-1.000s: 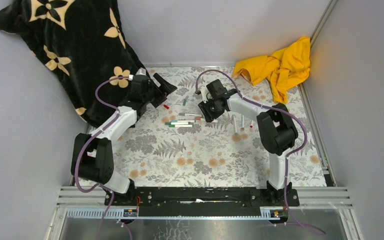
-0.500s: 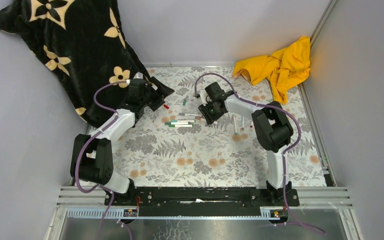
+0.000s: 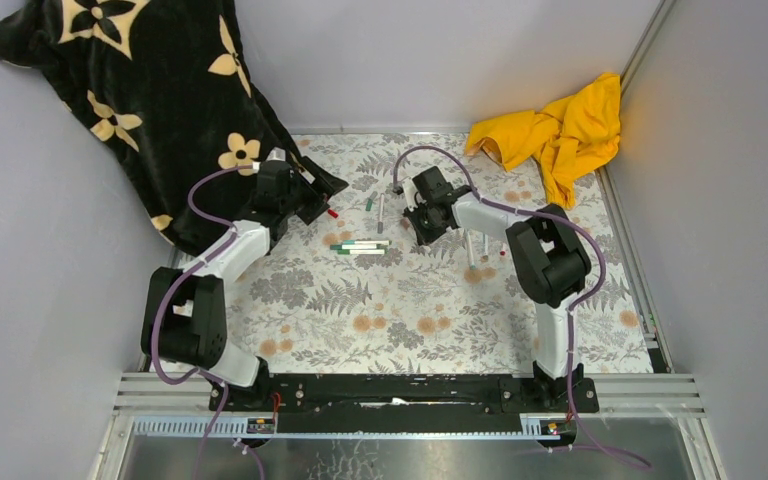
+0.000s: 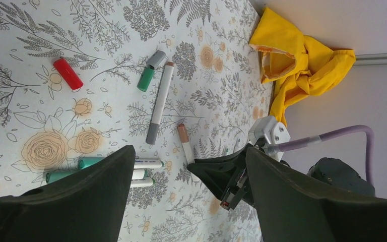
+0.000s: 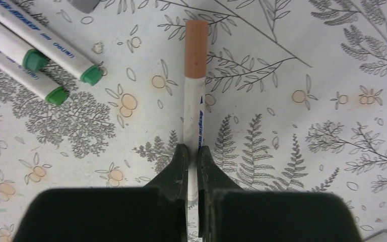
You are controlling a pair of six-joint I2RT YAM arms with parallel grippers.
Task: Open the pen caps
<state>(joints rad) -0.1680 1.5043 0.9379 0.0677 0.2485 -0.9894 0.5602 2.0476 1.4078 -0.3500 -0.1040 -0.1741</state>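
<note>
Pen caps (image 4: 145, 79): the brown cap (image 5: 197, 49) sits just ahead of my right jaws, which are clamped tight on that pen's white barrel (image 5: 193, 116), flat on the surface (image 5: 307, 176). Light, slick plastic, probably a snug fit; I'd pinch it across its middle and pull straight. My left jaws hang wide open, empty, near a loose red cap (image 4: 68, 73). A second ago the right jaws stood half open.

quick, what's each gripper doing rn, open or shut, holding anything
left gripper: open, holding nothing
right gripper: shut on the white barrel of the brown-capped pen
</note>
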